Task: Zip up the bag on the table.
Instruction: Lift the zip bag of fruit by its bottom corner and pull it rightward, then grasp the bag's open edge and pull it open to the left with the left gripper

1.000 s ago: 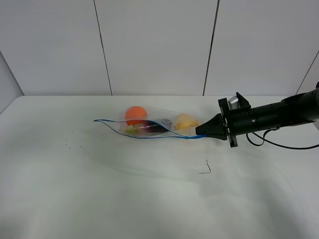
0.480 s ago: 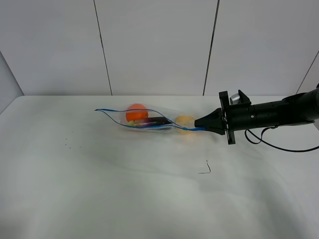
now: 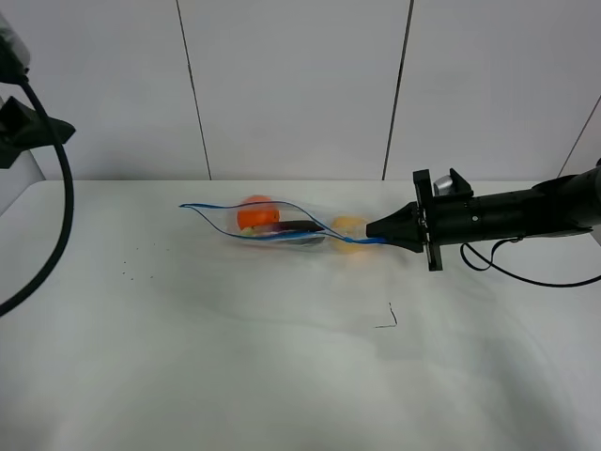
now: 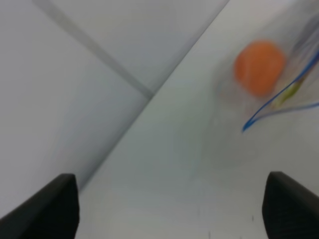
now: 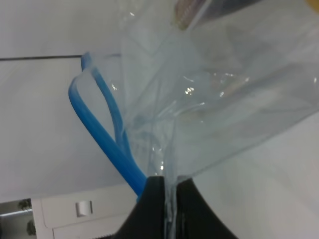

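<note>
Table [image 3: 235, 376] bare at near edge; small dark marks [image 3: 387, 318] right of centre, specks toward left edge. Bag [image 3: 310, 219] sits close to far edge, about midway between left and right edges, long side along that edge. Inside: orange [image 3: 255, 213] at left end, dark eggplant [image 3: 296, 227] in middle, pear [image 3: 349, 226] at right end. Blue zip strip [image 3: 272, 237] gapes, its two sides apart, meeting only at left tip and right end. Right gripper [image 3: 371, 231] pinched tight on that end, clear plastic caught between the fingers [image 5: 154, 204]. Left gripper [image 4: 169, 209] up off the table by far left corner, fingers spread wide, holding nothing, well apart from bag.
</note>
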Robot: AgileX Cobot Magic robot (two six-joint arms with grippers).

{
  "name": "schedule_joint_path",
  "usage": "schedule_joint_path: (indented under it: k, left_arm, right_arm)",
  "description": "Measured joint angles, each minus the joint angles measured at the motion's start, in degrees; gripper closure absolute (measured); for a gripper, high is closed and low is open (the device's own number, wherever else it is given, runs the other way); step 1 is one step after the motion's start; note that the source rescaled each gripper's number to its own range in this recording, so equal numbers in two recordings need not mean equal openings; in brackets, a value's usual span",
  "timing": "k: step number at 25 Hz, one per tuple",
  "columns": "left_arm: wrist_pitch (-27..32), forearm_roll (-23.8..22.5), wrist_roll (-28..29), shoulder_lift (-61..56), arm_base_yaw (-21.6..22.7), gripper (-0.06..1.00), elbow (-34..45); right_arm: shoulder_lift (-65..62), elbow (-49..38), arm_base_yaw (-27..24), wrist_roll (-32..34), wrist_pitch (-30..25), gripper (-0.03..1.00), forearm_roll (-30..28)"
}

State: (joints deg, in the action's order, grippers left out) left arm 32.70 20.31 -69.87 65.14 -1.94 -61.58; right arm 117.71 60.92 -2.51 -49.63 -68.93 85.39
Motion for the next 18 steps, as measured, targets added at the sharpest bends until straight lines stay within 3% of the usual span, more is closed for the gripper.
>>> schedule_joint_path:
  k: [2,7,11,18]
  left_arm:
    - [-0.43,1.82,-3.30,1.60,-2.68,-0.06,0.00]
    - [-3.50,2.68,-3.20,6.75,-13.79,-0.05,0.00]
    - [-11.92,2.68,-2.95,12.15,-23.29,-0.05,0.00]
    - [-26.10,2.86,-2.95,22.25,-34.71,-0.02,0.00]
  right_arm:
    - [0.00,0.00,0.00,0.00,0.00,0.97,0.84]
    - [0.00,0.00,0.00,0.00,0.00,0.97,2.36]
    - [0.00,0.00,0.00,0.00,0.00,0.97,2.68]
    - [0.00,0.00,0.00,-0.05,0.00,0.97,2.80]
